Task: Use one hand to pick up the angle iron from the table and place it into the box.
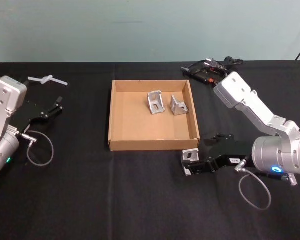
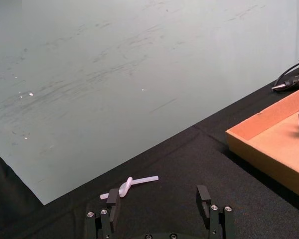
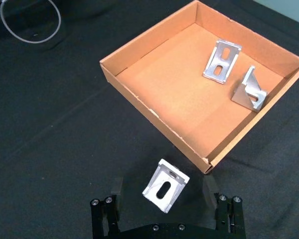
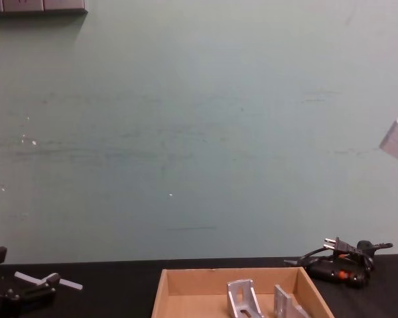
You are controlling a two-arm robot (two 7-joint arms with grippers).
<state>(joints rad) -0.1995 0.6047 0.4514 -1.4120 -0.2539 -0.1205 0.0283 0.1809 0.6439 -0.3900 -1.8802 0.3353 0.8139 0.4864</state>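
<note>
An angle iron (image 1: 190, 155) (image 3: 165, 185) of silver metal lies on the black table (image 1: 90, 200), just outside the front right corner of the box (image 1: 121, 117) (image 3: 139, 104). My right gripper (image 1: 188, 164) (image 3: 163, 193) is open and low over the table. Its fingers (image 3: 114, 189) stand on either side of this angle iron, apart from it. Two more angle irons (image 1: 155, 102) (image 3: 222, 60) rest inside the box toward its far right. At the table's left, my left gripper (image 1: 54, 108) (image 2: 158, 201) is open and holds nothing.
A white plastic piece (image 1: 47, 79) (image 2: 132, 183) lies beyond the left gripper. A black tool with a cord (image 1: 210, 70) (image 4: 338, 268) sits behind the box's right corner. Cable loops (image 1: 40, 150) hang by both wrists. A pale green wall backs the table.
</note>
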